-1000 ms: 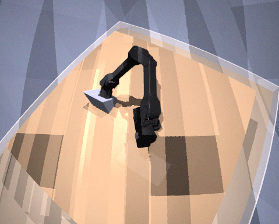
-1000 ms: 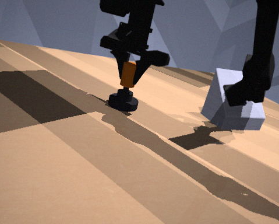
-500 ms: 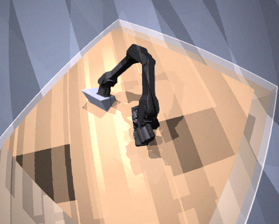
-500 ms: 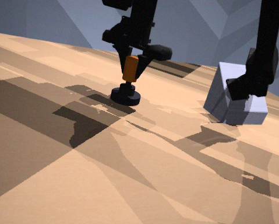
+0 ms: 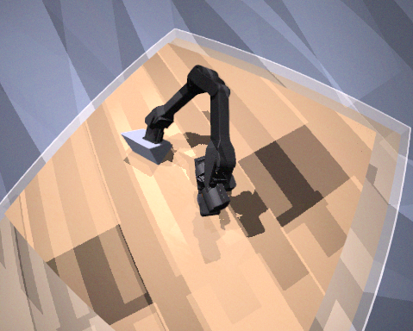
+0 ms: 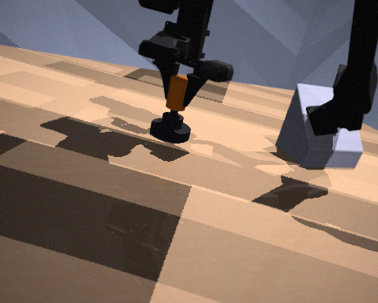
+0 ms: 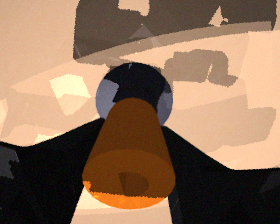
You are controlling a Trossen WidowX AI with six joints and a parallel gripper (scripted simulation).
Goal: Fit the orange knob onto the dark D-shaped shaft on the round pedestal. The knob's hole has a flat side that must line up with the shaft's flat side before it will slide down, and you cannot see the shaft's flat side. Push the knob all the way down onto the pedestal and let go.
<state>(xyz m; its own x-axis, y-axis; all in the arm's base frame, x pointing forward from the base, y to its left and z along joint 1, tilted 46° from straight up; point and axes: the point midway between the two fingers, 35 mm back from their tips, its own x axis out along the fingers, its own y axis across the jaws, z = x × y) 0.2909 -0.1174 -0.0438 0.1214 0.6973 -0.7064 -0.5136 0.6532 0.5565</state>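
Note:
The orange knob (image 6: 177,88) (image 7: 128,165) is upright with a slight lean in the exterior view. My gripper (image 6: 177,99) (image 7: 132,127) is shut on it, one finger on each side. The dark round pedestal (image 6: 170,133) (image 7: 106,97) stands on the table below the knob. A short piece of the dark shaft (image 6: 174,113) shows between the knob's lower end and the pedestal's raised middle, so the knob is not against the pedestal. Whether the shaft's tip is inside the hole is hidden, and so is the shaft's flat side. In the top view the arm hides knob and pedestal.
The arm's grey wedge-shaped base block (image 5: 147,148) (image 6: 294,130) stands on the wooden table (image 5: 227,293) (image 6: 263,245), to the right of the pedestal in the exterior view. A pale raised border (image 5: 50,151) runs around the table. Dark shadow patches lie across the surface.

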